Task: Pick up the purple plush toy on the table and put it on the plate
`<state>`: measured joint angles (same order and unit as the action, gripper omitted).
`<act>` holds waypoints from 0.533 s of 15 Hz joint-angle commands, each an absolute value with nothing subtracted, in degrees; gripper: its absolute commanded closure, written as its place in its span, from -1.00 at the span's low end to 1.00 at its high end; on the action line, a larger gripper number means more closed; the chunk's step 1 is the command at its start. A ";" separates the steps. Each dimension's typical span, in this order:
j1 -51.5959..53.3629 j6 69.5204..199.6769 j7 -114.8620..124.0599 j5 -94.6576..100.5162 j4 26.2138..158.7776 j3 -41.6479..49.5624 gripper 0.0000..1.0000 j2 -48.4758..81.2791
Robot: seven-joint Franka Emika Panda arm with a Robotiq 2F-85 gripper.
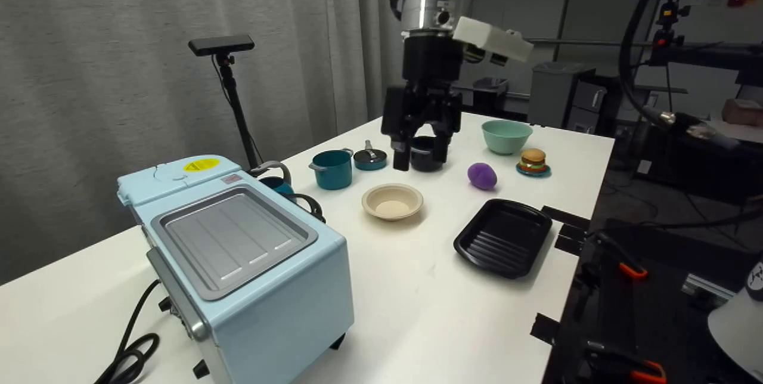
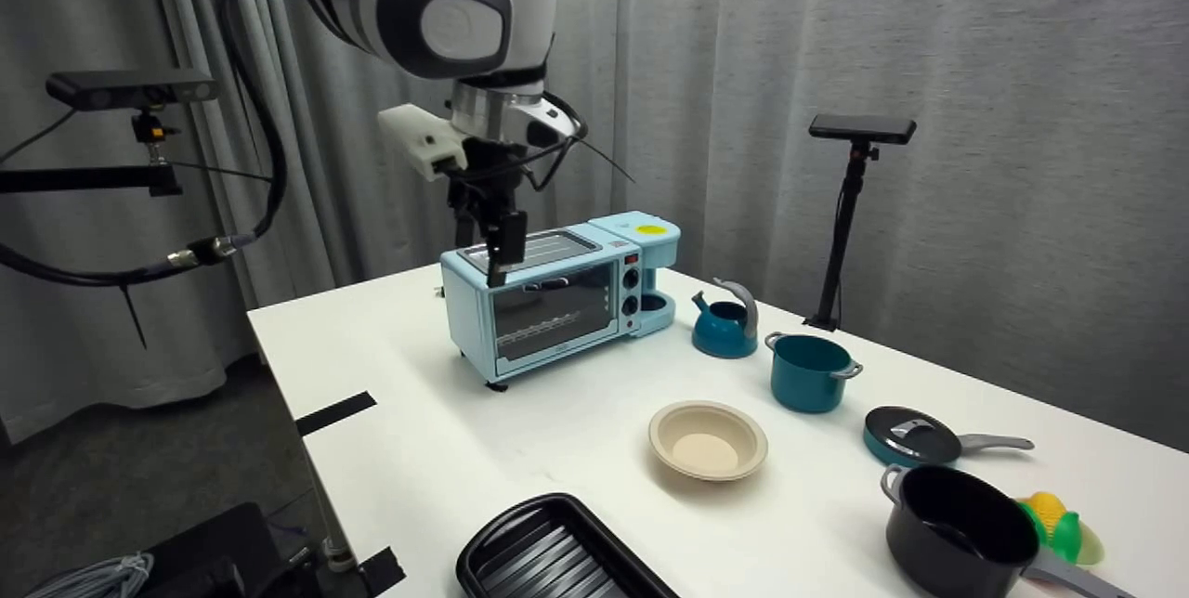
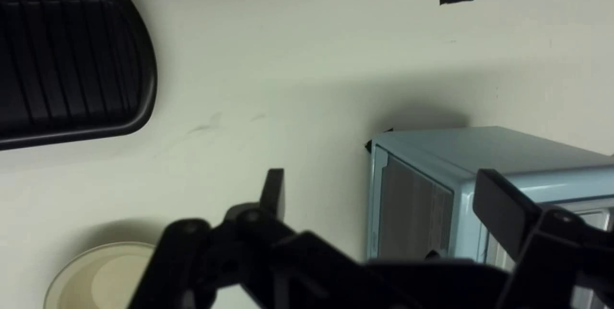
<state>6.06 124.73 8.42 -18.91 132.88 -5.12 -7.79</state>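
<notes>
The purple plush toy [image 1: 482, 176] lies on the white table [image 1: 411, 288] in an exterior view, between the plate and the burger-like toy. It is out of view in the wrist view. The plate [image 1: 393, 209] is a shallow cream dish, bare inside. It also shows in an exterior view [image 2: 708, 451] and at the lower left of the wrist view [image 3: 115, 280], partly hidden by a finger. My gripper [image 1: 421, 157] is open and empty, held well above the table and pointing down. It also shows in an exterior view [image 2: 483, 254] and in the wrist view [image 3: 386, 198].
A light blue toaster oven [image 2: 548, 319] stands near my gripper. A black ridged tray [image 1: 505, 238] lies near the plate and toy. A teal pot [image 2: 808, 375], a small pan [image 2: 915, 435], a black pot [image 2: 961, 533], a green bowl [image 1: 506, 136] and a burger-like toy [image 1: 532, 160] stand around.
</notes>
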 commanded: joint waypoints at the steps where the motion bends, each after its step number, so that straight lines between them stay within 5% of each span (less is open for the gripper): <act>1: 3.73 129.10 7.33 -15.41 125.54 -3.42 -1.00 1.66; 8: 1.24 137.45 7.15 -12.05 114.45 -0.65 -1.00 16.76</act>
